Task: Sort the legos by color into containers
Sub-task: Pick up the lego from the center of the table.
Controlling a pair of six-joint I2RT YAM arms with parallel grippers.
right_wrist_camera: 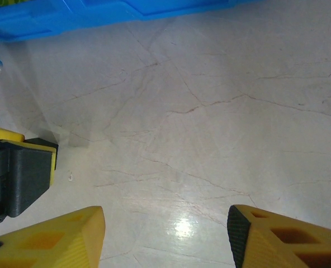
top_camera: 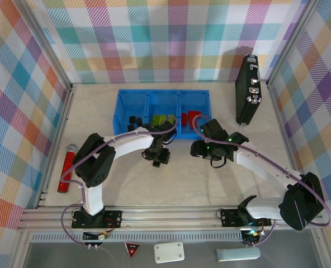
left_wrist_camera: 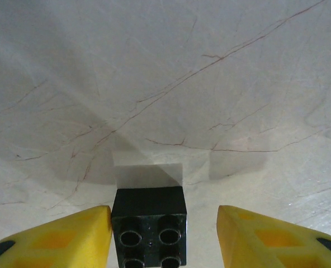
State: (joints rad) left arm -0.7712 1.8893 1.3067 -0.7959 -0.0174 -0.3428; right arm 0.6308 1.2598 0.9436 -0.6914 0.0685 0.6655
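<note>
Left claw (left_wrist_camera: 162, 211) and right claw (right_wrist_camera: 165, 210) agape

A pale cream worktop (top_camera: 182, 173) veined with thin reddish-brown lines carries a bright blue plastic tray (top_camera: 133, 103), a small black studded plastic brick (left_wrist_camera: 149, 218) and a black rectangular case (top_camera: 247, 95) with silver latches, before pastel multicoloured plaid walls (top_camera: 171, 39).

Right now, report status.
Left end effector open, straddling black lego on table. Right end effector open, empty, close alongside. Tray just ahead.
</note>
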